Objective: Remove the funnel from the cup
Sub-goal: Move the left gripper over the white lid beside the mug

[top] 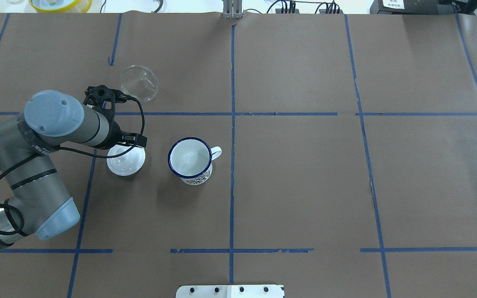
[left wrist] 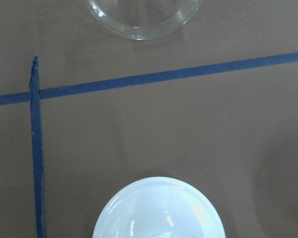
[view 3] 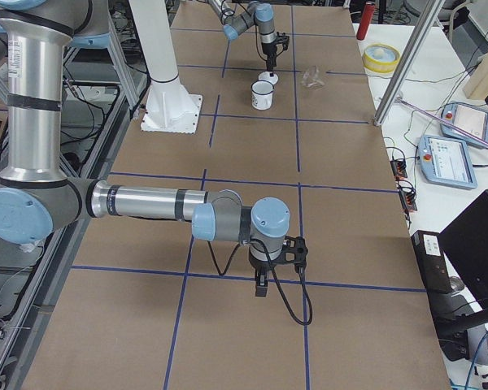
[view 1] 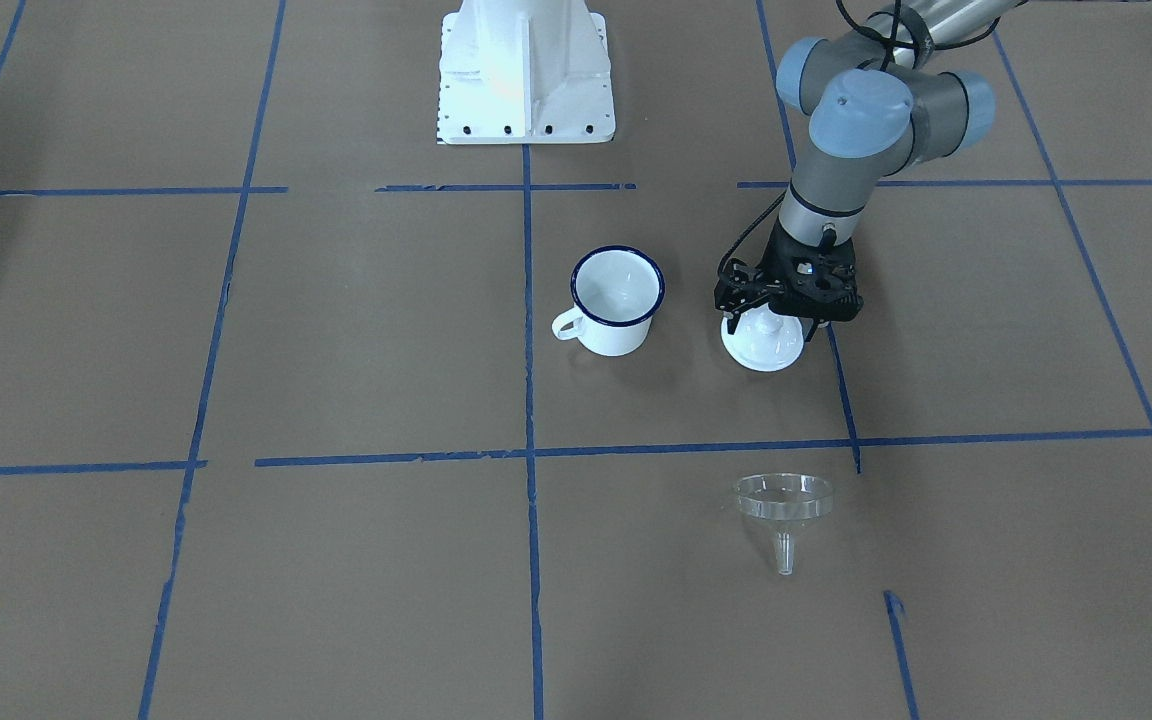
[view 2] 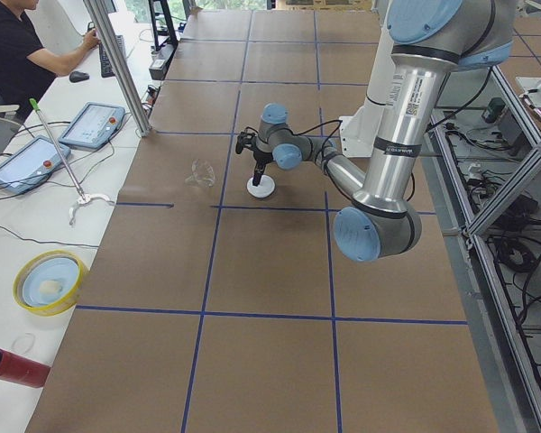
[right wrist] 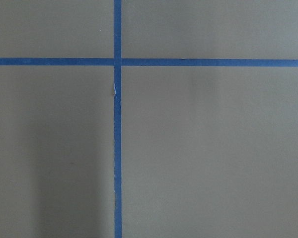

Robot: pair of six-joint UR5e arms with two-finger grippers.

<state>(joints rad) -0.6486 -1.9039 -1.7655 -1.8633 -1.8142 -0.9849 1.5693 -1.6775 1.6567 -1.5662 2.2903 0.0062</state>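
Observation:
The clear funnel [view 1: 783, 497] lies on the brown table by itself, well apart from the cup. It also shows in the overhead view [top: 138, 82] and at the top of the left wrist view [left wrist: 139, 20]. The white cup [view 1: 616, 300] with a dark blue rim stands upright and empty near the table's middle [top: 190, 159]. My left gripper [view 1: 769, 322] hangs low over a round white lid [view 1: 764, 350] beside the cup, its fingers spread on either side of the knob. My right gripper [view 3: 261, 286] shows only in the exterior right view, so I cannot tell whether it is open or closed.
The lid [top: 126, 161] rests on the table beside the cup. The robot's white base [view 1: 526, 75] stands at the table's edge. Blue tape lines cross the brown paper. A yellow bowl [top: 60, 4] sits beyond the far edge.

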